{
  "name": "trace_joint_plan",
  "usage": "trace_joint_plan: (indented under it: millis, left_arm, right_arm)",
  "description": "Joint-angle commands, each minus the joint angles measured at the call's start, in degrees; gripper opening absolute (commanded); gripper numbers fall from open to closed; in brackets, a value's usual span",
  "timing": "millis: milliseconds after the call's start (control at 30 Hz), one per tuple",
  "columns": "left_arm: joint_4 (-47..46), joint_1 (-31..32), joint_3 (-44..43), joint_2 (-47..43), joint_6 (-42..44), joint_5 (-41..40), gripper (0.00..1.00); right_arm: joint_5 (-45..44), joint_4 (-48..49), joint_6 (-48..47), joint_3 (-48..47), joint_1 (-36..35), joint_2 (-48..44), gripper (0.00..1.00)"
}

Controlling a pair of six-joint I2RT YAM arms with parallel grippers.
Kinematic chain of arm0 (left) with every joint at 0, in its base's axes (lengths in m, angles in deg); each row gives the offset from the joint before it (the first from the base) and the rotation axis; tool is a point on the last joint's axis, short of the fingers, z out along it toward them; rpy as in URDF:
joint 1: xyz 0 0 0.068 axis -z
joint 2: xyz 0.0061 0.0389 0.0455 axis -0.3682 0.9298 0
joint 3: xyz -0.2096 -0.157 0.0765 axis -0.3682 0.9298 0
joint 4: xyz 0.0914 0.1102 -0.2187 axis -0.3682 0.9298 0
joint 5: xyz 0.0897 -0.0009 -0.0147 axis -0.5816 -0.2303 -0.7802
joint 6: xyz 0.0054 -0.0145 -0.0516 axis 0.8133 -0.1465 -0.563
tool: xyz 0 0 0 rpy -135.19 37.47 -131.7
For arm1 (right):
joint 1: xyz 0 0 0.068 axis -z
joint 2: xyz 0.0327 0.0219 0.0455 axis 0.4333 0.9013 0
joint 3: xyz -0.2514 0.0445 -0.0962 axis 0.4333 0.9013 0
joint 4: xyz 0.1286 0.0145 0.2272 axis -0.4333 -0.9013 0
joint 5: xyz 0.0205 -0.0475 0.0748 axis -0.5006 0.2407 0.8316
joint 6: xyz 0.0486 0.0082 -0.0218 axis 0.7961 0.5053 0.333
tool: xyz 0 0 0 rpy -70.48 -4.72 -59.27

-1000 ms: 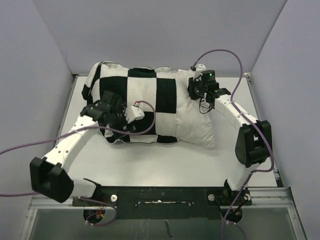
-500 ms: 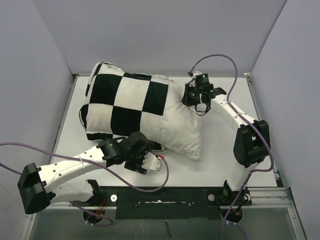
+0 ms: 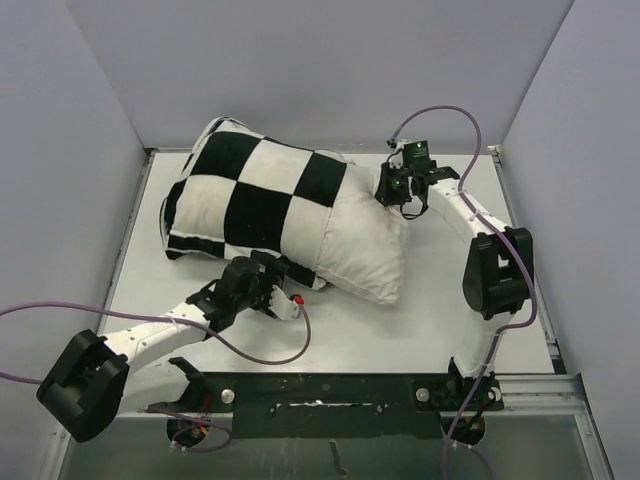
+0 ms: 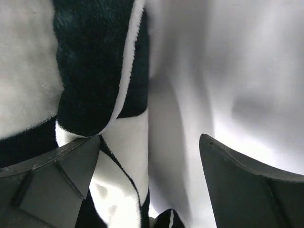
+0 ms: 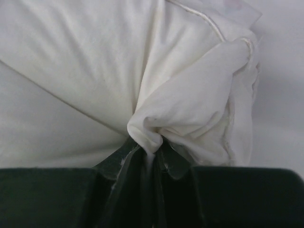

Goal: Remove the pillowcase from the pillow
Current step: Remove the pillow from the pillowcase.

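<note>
The soft fabric pillowcase (image 3: 255,200), patterned in large black-and-white checkerboard squares, lies slantwise across the far left part of the flat white table (image 3: 420,330). It is plump and full. It covers most of the large plain white wrinkled pillow (image 3: 365,250), which sits inside it. Only the pillow's right end sticks out bare, from the case's open mouth toward the middle of the table.

In the left wrist view the pillowcase (image 4: 90,71) looks plush, with a thin white edge running down its hem. The smooth white table (image 4: 228,71) shows just to the right of that hem.

The left gripper (image 3: 285,290) is at the near edge of the bundle, beside the checkered pillowcase. Its dark fingers (image 4: 52,180) stand wide apart. The hem and a strip of table lie in the gap between them (image 4: 149,175), but nothing is clamped. I cannot tell whether either finger touches the cloth.

The right gripper (image 3: 395,190) is at the pillow's far right corner. Seen from its own wrist, its jaws are pinched nearly together (image 5: 149,147) on a gathered fold of the white pillow (image 5: 95,61). Creases fan out from the pinch, and a seamed corner bunches up just to the right of it.
</note>
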Motion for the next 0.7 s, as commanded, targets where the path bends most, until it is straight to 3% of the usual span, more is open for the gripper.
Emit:
trace_joint_plan:
  millis: [0,67,100,133,267,333,467,533,667]
  left_arm:
    - [-19.23,-6.03,0.18,-1.45,2.62,7.91,0.84]
    - [-20.34,-7.48,1.70,-1.56,2.94,10.31,0.79]
    - [-20.54,-8.26,1.84,-1.60,2.56,11.31,0.74]
    - [-20.64,-8.82,1.86,-1.54,2.00,11.97,0.69]
    - [-21.44,-11.13,0.94,-0.88,-1.18,13.66,0.48]
    - [-20.61,-11.83,-0.06,-0.68,-2.95,14.70,0.27]
    - [-20.93,-12.16,-1.42,-0.07,-6.40,16.05,0.06]
    - [-20.41,-12.15,-2.55,0.54,-7.67,15.93,0.00]
    - [-15.41,-12.23,-6.56,1.47,-11.72,14.60,0.00]
  right_arm:
    - [1.12,-8.37,-2.24,-1.95,0.77,3.34,0.15]
    - [3.97,-8.34,-0.83,-2.03,1.09,2.35,0.64]
    - [5.31,-8.23,0.06,-1.58,1.53,1.06,0.73]
    - [6.68,-7.52,1.39,-0.22,2.16,-0.84,0.95]
    - [9.83,0.46,8.31,11.75,6.60,-15.90,0.98]
    - [11.73,2.62,12.03,17.45,7.65,-23.78,0.98]
    - [10.33,1.39,16.17,25.61,1.76,-35.60,0.98]
    - [6.26,-2.05,17.78,28.11,-1.71,-40.83,0.98]
    - [0.11,-6.50,22.83,32.59,-5.26,-50.46,0.98]
